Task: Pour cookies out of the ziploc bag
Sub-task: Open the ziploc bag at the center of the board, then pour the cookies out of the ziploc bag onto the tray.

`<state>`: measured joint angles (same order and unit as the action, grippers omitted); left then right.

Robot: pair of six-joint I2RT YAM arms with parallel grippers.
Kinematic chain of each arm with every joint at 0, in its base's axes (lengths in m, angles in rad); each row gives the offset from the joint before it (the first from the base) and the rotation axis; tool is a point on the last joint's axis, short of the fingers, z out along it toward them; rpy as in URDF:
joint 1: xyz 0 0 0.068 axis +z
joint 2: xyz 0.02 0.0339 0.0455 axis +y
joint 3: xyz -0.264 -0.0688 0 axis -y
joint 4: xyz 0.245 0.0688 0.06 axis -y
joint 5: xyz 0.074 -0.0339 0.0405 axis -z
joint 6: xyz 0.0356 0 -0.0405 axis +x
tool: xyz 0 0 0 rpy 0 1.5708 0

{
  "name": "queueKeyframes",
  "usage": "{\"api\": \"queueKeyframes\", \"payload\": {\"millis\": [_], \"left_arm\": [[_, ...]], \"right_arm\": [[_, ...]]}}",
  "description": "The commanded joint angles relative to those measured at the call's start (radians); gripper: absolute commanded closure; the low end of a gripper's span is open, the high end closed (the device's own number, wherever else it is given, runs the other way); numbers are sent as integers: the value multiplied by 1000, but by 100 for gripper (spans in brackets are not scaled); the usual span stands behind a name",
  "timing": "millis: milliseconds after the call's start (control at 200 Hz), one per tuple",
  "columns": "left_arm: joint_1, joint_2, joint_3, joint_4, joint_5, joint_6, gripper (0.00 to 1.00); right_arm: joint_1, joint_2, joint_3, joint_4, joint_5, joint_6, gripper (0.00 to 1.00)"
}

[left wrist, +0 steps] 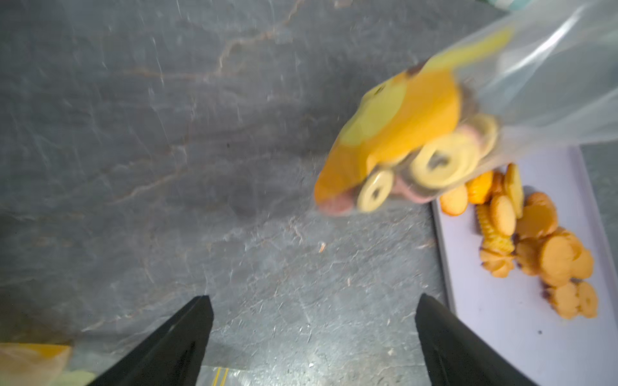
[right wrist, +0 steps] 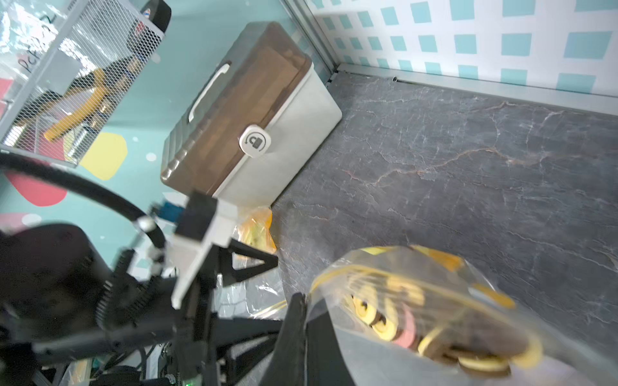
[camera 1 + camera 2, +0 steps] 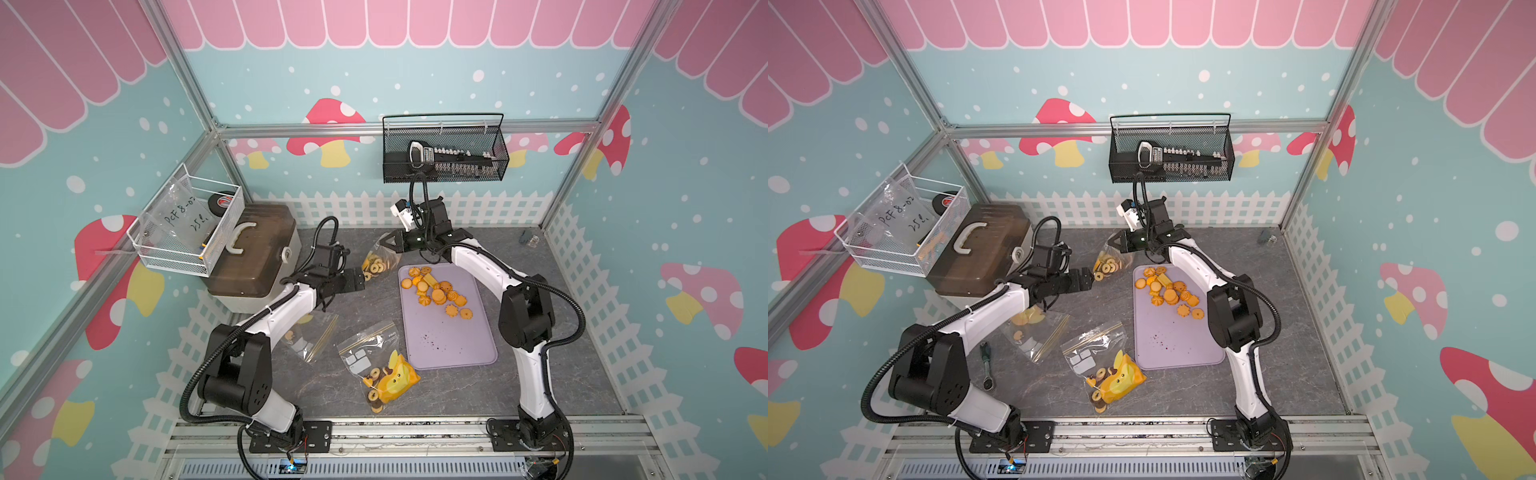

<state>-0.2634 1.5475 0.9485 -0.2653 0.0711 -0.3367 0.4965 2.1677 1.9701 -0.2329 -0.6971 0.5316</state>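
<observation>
One clear zip-top plastic bag (image 3: 380, 262) is hanging and two more bags (image 3: 309, 340) (image 3: 374, 365) are lying flat, making three. About fourteen loose orange biscuits (image 3: 438, 296) are lying on one lilac rectangular tray (image 3: 449, 345). Two wire-mesh baskets are hanging: a white basket (image 3: 226, 226) and a black basket (image 3: 444, 171).

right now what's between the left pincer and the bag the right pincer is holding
Nothing: in the left wrist view only bare grey tabletop shows between the open left pincer and the bag.

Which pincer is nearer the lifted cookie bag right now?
Right. The right pincer is shut on the upper end of the lifted bag; the left pincer hangs open just beside its lower end, not touching.
</observation>
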Motion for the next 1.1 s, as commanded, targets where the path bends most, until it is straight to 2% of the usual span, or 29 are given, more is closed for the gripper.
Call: {"api": "queueKeyframes", "payload": {"millis": [0, 215, 320, 495, 681, 971, 1096], "left_arm": [[-16, -36, -43, 222, -26, -10, 1], [-17, -107, -25, 125, -72, -24, 1], [-15, -155, -31, 71, -95, -22, 1], [-14, -233, -94, 59, -97, -42, 1], [-20, -306, -183, 84, -79, -67, 1], [-25, -470, -276, 45, -99, -73, 1], [-28, -506, -300, 42, -83, -66, 1]], "right_arm": [[-3, 35, 57, -42, 2, 69, 99], [-1, 15, 102, -83, 14, 123, 99], [8, -31, 59, -86, 45, 178, 99], [50, -174, -108, -17, 143, 283, 99], [128, -327, -397, 253, 242, 479, 99], [240, -371, -446, 317, 389, 581, 99], [242, -467, -633, 408, 473, 637, 99]]}}
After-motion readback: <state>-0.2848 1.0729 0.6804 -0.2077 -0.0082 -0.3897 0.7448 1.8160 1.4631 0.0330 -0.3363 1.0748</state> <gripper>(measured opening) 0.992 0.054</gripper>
